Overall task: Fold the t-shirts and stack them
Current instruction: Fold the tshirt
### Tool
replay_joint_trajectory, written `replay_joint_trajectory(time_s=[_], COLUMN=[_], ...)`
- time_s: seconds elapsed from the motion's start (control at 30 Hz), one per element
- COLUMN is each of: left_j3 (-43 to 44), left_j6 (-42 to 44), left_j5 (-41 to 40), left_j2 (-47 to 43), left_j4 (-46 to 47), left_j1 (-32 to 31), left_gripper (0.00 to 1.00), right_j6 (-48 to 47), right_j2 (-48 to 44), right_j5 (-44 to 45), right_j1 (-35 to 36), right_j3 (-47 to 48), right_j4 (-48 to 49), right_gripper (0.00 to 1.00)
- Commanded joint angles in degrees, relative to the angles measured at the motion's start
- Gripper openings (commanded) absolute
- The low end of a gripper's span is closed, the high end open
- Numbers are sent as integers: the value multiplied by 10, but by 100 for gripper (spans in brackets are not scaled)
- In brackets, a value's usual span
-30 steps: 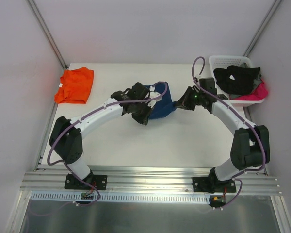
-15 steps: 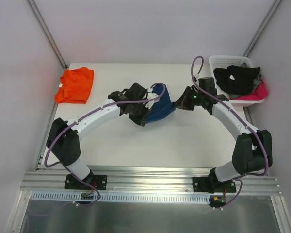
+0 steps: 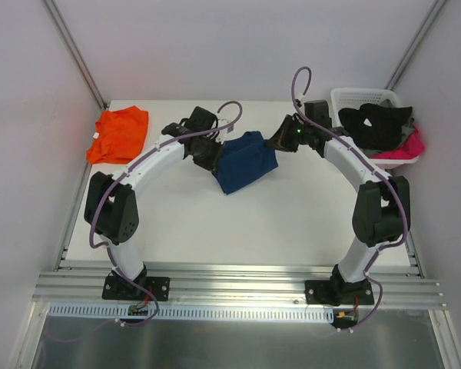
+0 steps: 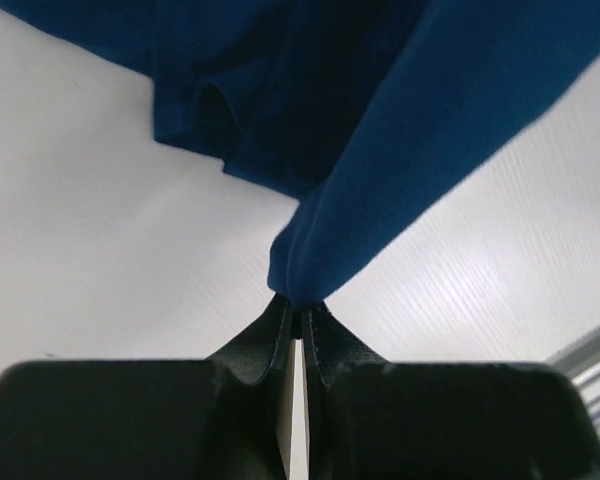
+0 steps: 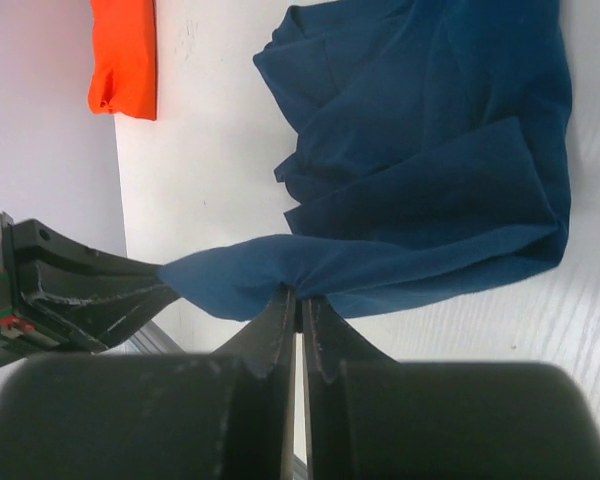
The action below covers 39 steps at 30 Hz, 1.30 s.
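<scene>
**Two robot arms hold a navy blue t-shirt between them over a white table**

Seen from above, two white and black arms curve in from the near edge of a white table (image 3: 292,223). They meet at a navy blue t-shirt (image 3: 246,161) in the far half of the table, near its middle. The left gripper (image 3: 213,156) holds the shirt at its left edge. The right gripper (image 3: 275,143) holds it at its far right corner. The shirt is a crumpled, loosely doubled bundle stretched between the two, with one corner pointing toward the near edge. From above it is not clear how much of the cloth rests on the table.

In the left wrist view, the two black fingers are pressed together on a small pinch of blue cloth. The cloth fans out and away from the tips, with the white table behind it.

In the right wrist view, the fingers are likewise clamped on a fold of the blue cloth. The rest of the shirt lies beyond them in loose overlapping folds, and the other arm's black gripper reaches the cloth from the left.

A bright orange t-shirt (image 3: 119,134) lies folded flat at the far left corner of the table, well apart from the navy one. A white plastic basket (image 3: 353,94) sits at the far right corner, just beside the right arm. It holds a black garment (image 3: 373,123) and a pink garment (image 3: 411,146)
</scene>
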Motion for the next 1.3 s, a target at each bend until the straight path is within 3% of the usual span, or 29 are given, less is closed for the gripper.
replay_joint_trajectory(time_s=[0.0,0.23,0.7,1.27], left_j3=[64,184,221,420], left_j6=[8,15,16,39], left_j5=[-9,-15,-38,-62], left_j2=[42,133,190,356], left_j4=[13,17,30,53], left_j1=[13,39,86,111], left_gripper=[0,0,0,0], right_j6=[-7,-15,-27,-38], right_j2=[23,93,200,295], right_j5=[-2,6,29,69], right_j1=[9,17,8,2], right_j3=[44,110,224,291], right_j4=[35,41,53,67], right_gripper=[0,0,0,0])
